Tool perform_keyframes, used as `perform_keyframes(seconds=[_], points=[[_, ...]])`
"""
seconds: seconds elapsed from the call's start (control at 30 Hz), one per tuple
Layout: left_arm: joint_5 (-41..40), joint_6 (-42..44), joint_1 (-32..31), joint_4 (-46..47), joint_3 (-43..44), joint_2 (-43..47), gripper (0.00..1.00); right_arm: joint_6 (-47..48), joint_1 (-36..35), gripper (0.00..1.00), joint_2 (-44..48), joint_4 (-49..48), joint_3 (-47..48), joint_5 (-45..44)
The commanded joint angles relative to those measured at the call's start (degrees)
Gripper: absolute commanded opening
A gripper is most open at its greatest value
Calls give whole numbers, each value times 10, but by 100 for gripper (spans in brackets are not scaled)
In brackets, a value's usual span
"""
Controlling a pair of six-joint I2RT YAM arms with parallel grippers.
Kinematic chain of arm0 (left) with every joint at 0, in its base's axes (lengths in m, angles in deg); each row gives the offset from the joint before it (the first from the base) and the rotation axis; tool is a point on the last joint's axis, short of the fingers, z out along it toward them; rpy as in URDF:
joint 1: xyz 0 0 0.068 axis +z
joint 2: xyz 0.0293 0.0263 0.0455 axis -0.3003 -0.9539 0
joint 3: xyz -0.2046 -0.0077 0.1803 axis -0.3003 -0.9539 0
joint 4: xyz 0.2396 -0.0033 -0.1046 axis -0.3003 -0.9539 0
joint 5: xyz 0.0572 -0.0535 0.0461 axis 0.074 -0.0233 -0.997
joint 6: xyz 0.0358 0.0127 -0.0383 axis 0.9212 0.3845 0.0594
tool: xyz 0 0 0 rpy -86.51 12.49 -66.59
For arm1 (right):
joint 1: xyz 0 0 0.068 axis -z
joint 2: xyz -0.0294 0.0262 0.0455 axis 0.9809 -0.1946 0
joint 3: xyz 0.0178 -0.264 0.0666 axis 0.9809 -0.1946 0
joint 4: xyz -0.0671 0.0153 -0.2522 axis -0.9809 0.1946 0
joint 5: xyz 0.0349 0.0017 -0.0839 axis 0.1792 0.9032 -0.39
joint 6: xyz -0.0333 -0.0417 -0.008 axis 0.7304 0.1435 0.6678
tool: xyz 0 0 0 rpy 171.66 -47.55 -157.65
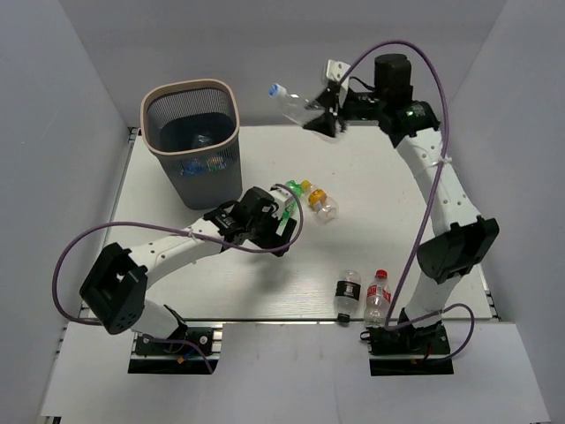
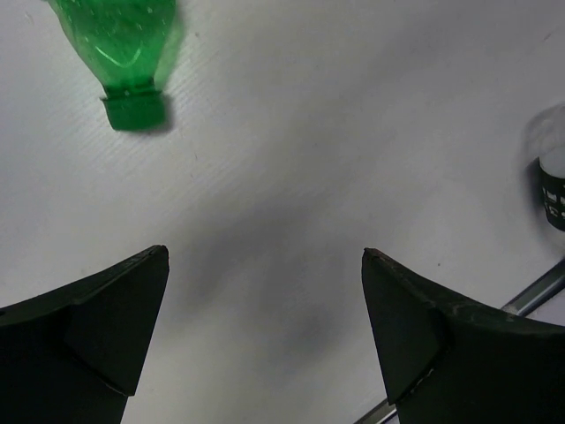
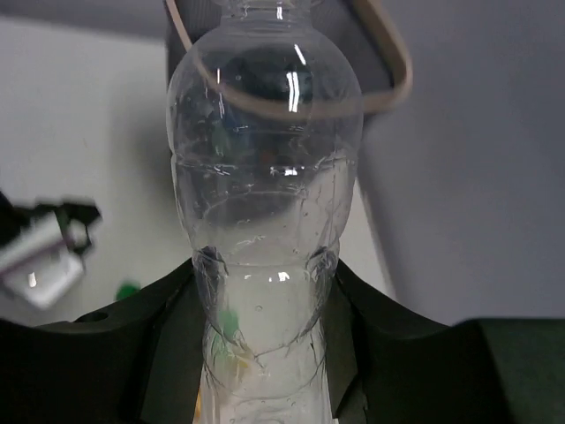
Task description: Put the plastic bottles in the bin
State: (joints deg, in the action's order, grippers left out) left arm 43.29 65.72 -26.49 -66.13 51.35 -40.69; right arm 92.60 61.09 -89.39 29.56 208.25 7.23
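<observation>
My right gripper [image 1: 322, 113] is shut on a clear bottle [image 1: 291, 100] with a blue cap and holds it high at the back, to the right of the bin [image 1: 231, 124]. In the right wrist view the bottle [image 3: 265, 177] fills the middle between my black fingers [image 3: 159, 327], and the bin's beige rim [image 3: 393, 79] shows behind it. My left gripper [image 1: 281, 231] is open and empty, low over the table's middle. A green bottle [image 2: 124, 53] lies ahead of it to the left, its cap towards me. One blue-labelled bottle [image 1: 199, 141] lies inside the bin.
A clear bottle with an orange cap [image 1: 320, 203] lies beside the green one [image 1: 290, 199]. A black-labelled bottle [image 1: 348, 289] and a red-capped one [image 1: 378, 299] lie near the front edge by the right arm's base. The black-labelled bottle's edge [image 2: 552, 181] shows in the left wrist view.
</observation>
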Motion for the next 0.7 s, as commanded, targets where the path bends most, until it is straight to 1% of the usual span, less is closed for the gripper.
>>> perform_keyframes(seconds=[0.0,0.03,0.07,0.1,0.13,0.17,0.2,0.23,0.3,0.33,0.43,0.53,0.57,0.67], points=[[-19,-33,-12,14,-33,51,100,-238,-61,7,21,-361,-74,89],[-27,-38,-18,19,-46,65,100,-309,-70,5,26,-438,-91,87],[-27,-44,-24,19,-52,71,100,-361,-78,5,23,-593,-106,72],[-35,-49,-31,19,-57,77,100,-374,-102,5,-4,-614,-84,54],[-42,-58,-31,19,-65,89,100,-393,-114,5,-17,-642,-40,38],[-42,-58,-37,19,-65,95,100,-414,-120,6,-47,-654,-40,28],[-51,-66,-37,19,-73,100,100,-430,-140,6,-61,-672,6,18],[-56,-72,-42,19,-79,100,100,-452,-146,6,-82,-712,16,-13],[-63,-77,-48,19,-79,113,100,-449,-163,6,-105,-748,43,-37],[-69,-77,-53,19,-84,113,100,-440,-175,6,-131,-746,54,-69],[-75,-90,-64,19,-91,118,100,-434,-203,8,-158,-753,113,-104],[-81,-95,-69,19,-96,123,100,-420,-223,8,-182,-765,125,-123],[-81,-96,-76,19,-96,123,100,-404,-232,10,-194,-766,128,-150],[-86,-102,-82,14,-96,123,100,-387,-248,12,-235,-762,156,-179]])
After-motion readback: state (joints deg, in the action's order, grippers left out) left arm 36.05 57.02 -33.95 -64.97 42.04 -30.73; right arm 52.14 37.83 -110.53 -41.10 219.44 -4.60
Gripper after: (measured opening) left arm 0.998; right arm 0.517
